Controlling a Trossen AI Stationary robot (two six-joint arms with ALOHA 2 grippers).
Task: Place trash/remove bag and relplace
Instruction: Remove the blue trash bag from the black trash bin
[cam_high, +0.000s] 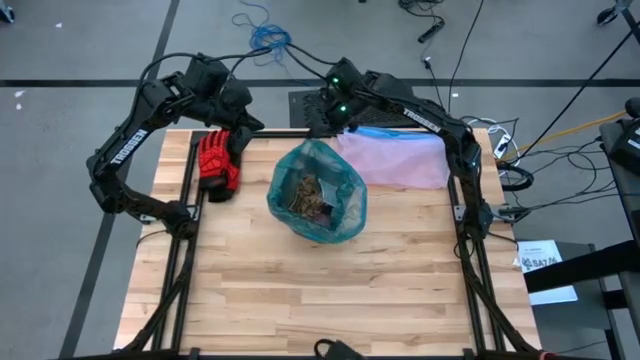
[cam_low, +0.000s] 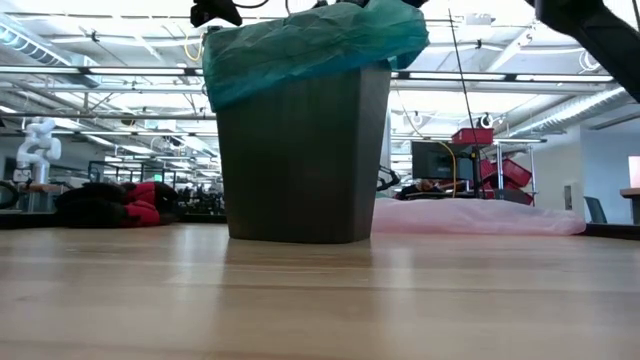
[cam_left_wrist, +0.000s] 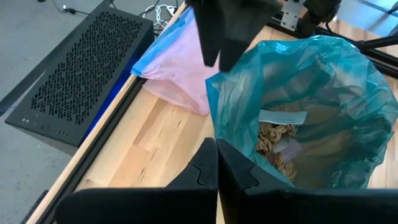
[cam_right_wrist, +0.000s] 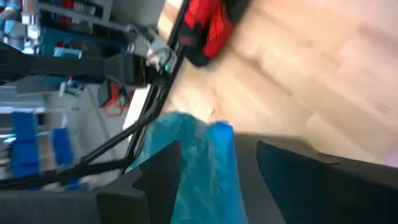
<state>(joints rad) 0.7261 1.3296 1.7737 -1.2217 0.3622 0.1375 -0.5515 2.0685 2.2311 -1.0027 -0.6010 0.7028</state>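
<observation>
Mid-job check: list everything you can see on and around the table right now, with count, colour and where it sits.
bag: one, translucent teal-green, lining the bin at table centre, rim folded over its top.
bin: one, dark grey, upright at table centre.
trash: loose brownish scraps and a pale paper slip, inside the bag.
pink bag: one, pale pink with a blue edge, lying flat at the far right of the table.
gloves: two, red and black, far left of the table.
table: one, light wood.
perforated box: one, black, beyond the table's far edge.
left gripper: shut, empty, above the bag's rim.
right gripper: fingers apart, astride the bag's far rim.
</observation>
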